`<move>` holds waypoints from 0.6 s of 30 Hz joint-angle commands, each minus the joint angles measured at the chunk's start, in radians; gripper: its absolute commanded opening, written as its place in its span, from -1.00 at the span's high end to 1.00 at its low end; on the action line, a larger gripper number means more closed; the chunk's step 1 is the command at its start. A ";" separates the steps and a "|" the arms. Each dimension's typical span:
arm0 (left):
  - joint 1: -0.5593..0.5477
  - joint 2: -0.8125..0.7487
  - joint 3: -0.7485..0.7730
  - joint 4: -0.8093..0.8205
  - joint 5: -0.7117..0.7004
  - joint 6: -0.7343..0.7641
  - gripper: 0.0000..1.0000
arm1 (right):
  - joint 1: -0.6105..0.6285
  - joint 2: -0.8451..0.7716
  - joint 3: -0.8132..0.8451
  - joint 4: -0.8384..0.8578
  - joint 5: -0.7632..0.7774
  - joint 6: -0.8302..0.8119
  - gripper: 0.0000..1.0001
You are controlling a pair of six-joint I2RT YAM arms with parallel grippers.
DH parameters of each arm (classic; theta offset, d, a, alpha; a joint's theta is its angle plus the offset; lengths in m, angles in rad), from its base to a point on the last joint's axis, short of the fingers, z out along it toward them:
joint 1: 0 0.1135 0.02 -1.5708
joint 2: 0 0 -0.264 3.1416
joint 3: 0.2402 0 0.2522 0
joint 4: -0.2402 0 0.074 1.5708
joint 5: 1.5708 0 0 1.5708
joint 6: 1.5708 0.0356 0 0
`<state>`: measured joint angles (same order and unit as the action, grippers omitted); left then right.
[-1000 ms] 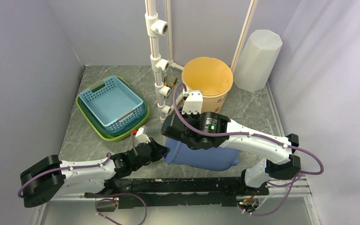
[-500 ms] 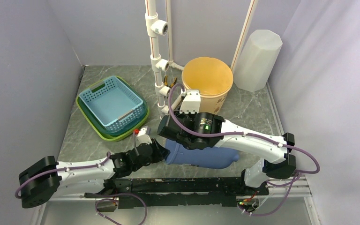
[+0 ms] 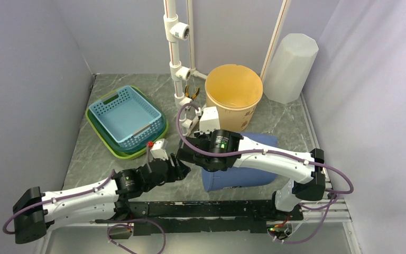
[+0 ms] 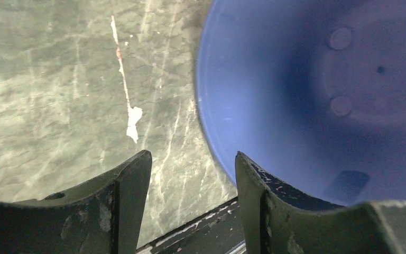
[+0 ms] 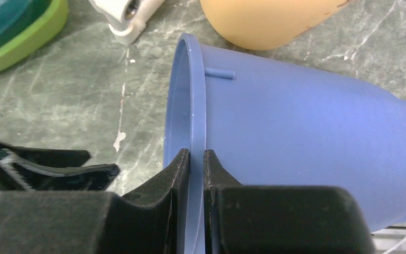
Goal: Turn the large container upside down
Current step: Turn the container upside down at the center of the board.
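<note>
R gripper [image 5: 195, 156] pinches container [image 5: 306, 137] rim.

Blue container [image 4: 317, 95] rim btwn parted jaws

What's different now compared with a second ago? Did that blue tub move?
Yes. The blue container, lying on its side, has swung round: its base end moved away from the arms, toward the orange bucket, with the right tool clamped on its rim. The left tool stayed about where it was; it is open at the rim. The orange bucket and the baskets have not moved.
</note>
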<state>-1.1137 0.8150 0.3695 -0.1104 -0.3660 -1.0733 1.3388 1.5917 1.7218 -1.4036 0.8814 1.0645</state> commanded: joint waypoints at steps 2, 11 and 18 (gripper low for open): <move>-0.004 -0.051 0.121 -0.277 -0.085 -0.017 -0.30 | -0.002 -0.009 -0.069 -0.068 -0.004 0.028 1.00; -0.002 -0.091 0.317 -0.668 -0.202 -0.023 -0.56 | 0.043 0.022 -0.110 -0.074 -0.003 0.078 1.00; 0.016 -0.036 0.438 -0.819 -0.244 0.018 -0.68 | 0.100 0.086 -0.084 -0.094 0.028 0.101 1.00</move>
<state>-1.1091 0.7475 0.7212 -0.7856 -0.5343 -1.0805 1.4136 1.6173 1.6424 -1.4452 0.9653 1.1339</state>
